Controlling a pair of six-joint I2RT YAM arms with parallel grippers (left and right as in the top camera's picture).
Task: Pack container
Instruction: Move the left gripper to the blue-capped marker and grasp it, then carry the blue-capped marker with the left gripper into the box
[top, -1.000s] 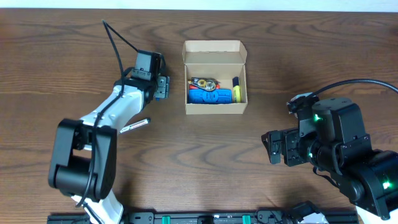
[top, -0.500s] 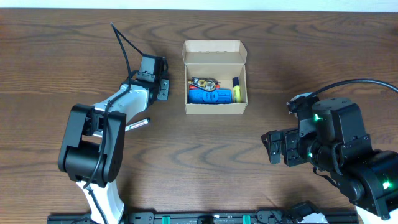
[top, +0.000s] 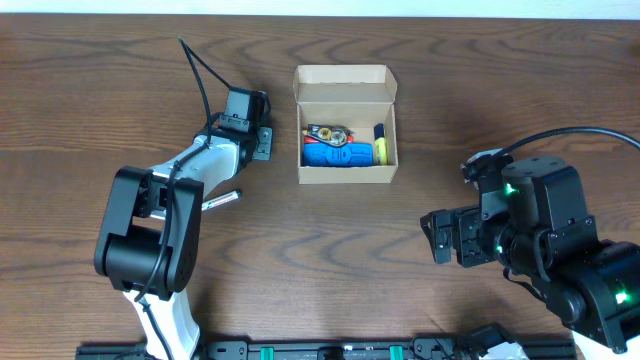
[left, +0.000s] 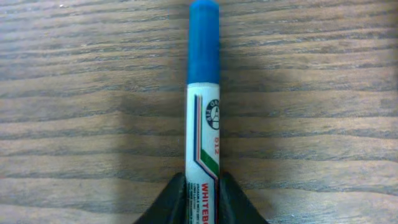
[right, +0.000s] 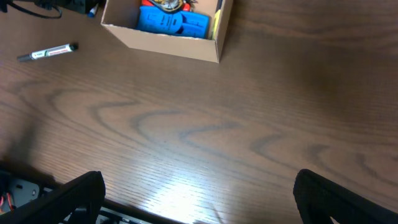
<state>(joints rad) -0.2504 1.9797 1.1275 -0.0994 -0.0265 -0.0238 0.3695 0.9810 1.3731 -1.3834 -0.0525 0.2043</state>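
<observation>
The left gripper (left: 204, 182) is closed on a whiteboard marker (left: 204, 106). In the left wrist view its two dark fingertips (left: 176, 198) press against either side of the white barrel, and the blue cap points away over the wood grain of the table (left: 74, 124). Seen from overhead, this gripper (top: 258, 138) sits just left of the container (top: 345, 176), with a strip of bare table between them. The container is an open tan cardboard box in the far middle of the table, its lid folded back on the far side. Inside lie a blue object (top: 338, 156), a yellow item (top: 380, 146) at the right wall and some small darker pieces. A second marker (top: 217, 201) lies on the table near-left of the box. The right gripper (top: 441, 238) hangs well apart, near-right of the box, with its fingers (right: 74, 194) spread wide and nothing between them.
</observation>
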